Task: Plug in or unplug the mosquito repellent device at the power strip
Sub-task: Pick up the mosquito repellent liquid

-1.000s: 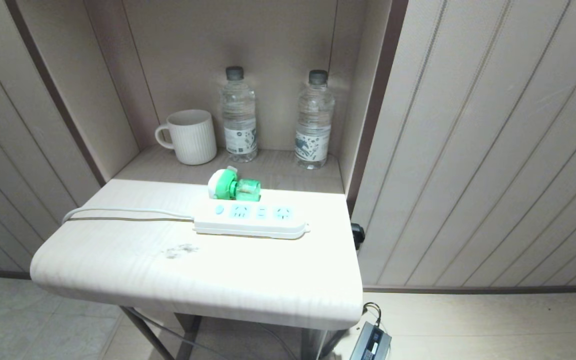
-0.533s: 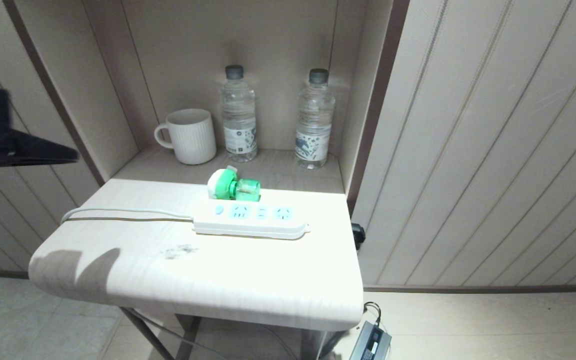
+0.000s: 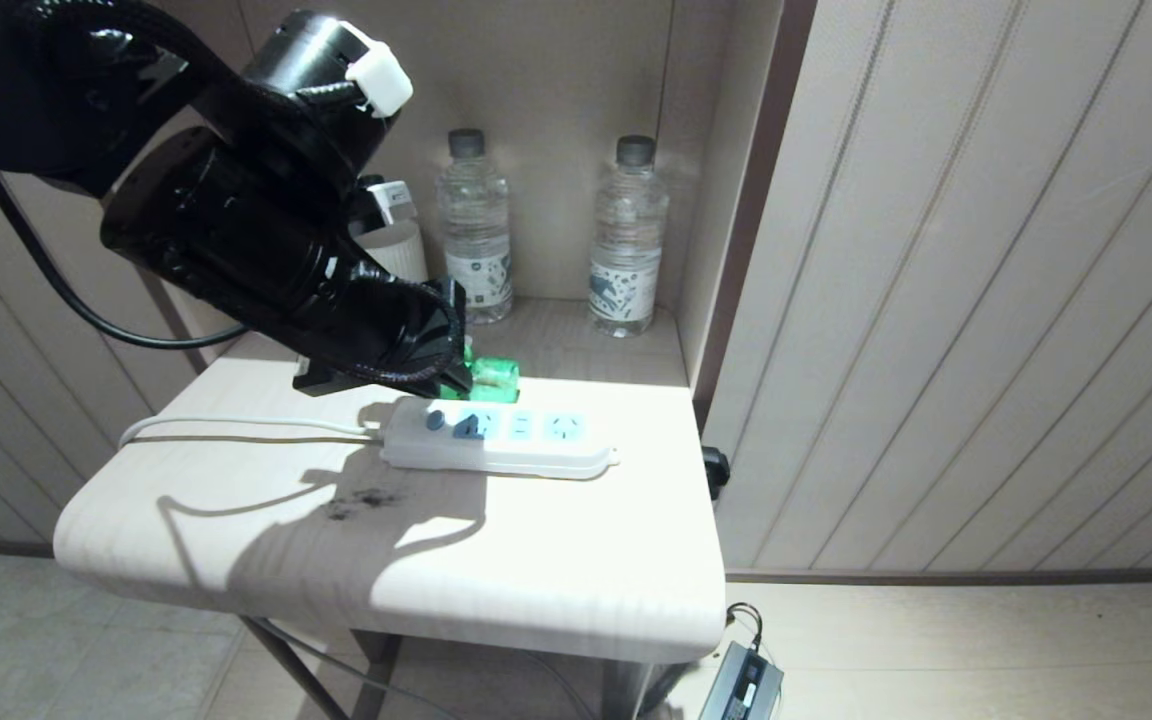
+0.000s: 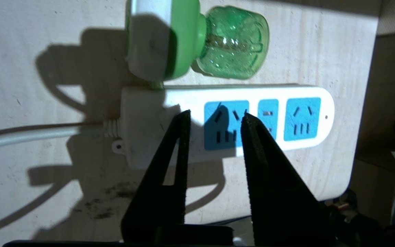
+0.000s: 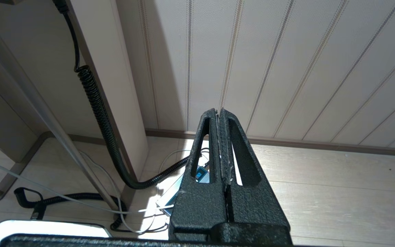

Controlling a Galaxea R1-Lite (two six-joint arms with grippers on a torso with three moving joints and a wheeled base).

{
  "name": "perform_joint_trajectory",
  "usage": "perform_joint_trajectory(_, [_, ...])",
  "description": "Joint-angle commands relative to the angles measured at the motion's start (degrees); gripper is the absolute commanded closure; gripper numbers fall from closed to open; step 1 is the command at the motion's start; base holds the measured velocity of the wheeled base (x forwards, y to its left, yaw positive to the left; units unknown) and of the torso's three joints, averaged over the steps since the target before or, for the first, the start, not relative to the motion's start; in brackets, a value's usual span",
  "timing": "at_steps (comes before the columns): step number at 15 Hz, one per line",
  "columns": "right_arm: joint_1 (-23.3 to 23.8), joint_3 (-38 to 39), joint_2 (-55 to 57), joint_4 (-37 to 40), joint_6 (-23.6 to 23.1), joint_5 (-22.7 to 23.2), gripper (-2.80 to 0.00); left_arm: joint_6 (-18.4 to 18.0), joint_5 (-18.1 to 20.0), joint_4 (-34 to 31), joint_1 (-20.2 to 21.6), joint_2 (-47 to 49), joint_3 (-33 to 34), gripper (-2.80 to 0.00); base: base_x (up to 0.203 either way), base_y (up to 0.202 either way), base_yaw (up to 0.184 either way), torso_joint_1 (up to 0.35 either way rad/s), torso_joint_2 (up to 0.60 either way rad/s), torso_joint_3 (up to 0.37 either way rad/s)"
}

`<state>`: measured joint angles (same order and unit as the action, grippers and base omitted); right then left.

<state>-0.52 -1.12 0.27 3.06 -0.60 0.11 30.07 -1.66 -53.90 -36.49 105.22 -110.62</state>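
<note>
Tabletop (image 3: 236, 520): left gripper (image 4: 215, 116) (fingers slightly apart, empty) over power strip (image 4: 307, 92); no legible writing.

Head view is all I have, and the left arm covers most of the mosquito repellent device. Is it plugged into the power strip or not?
Observer: No. In the left wrist view, the mosquito repellent device lies on its side beside the power strip, in no socket.
Operator: Does the left gripper hold anything?
Observer: Nothing. The left gripper is open and empty, with its tips over the socket nearest the cord.
Operator: And where is the right arm?
Observer: It is parked low. The right gripper is shut and points toward the floor by the wall.
</note>
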Motion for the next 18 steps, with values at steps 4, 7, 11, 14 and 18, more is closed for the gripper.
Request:
perform_joint_trajectory(4, [0.0, 0.1, 0.1, 0.0, 0.0, 0.0, 0.00, 0.2, -2.5, 2.7, -0.5, 1.1, -0.4, -2.80, 0.000, 0.000, 0.000, 0.000, 0.00, 0.000])
perform_joint_trajectory(7, [0.0, 0.1, 0.1, 0.0, 0.0, 0.0, 0.00, -0.2, -6.1, 4.9, -0.4, 0.4, -0.4, -2.80, 0.000, 0.000, 0.000, 0.000, 0.00, 0.000])
perform_joint_trajectory(11, [0.0, 0.0, 0.1, 0.0, 0.2, 0.0, 0.00, -2.1, -7.8, 6.5, -0.4, 0.4, -0.4, -2.80, 0.000, 0.000, 0.000, 0.000, 0.00, 0.000])
perform_joint_trajectory(14, [0.0, 0.0, 0.1, 0.0, 0.2, 0.0, 0.00, -2.4, -10.0, 8.5, -0.4, 3.2, -0.3, -2.80, 0.000, 0.000, 0.000, 0.000, 0.00, 0.000])
perform_joint_trajectory(18, [0.0, 0.0, 0.1, 0.0, 0.3, 0.0, 0.00, -2.7, -10.1, 11.6, -0.4, 6.1, -0.3, -2.80, 0.000, 0.000, 0.000, 0.000, 0.00, 0.000])
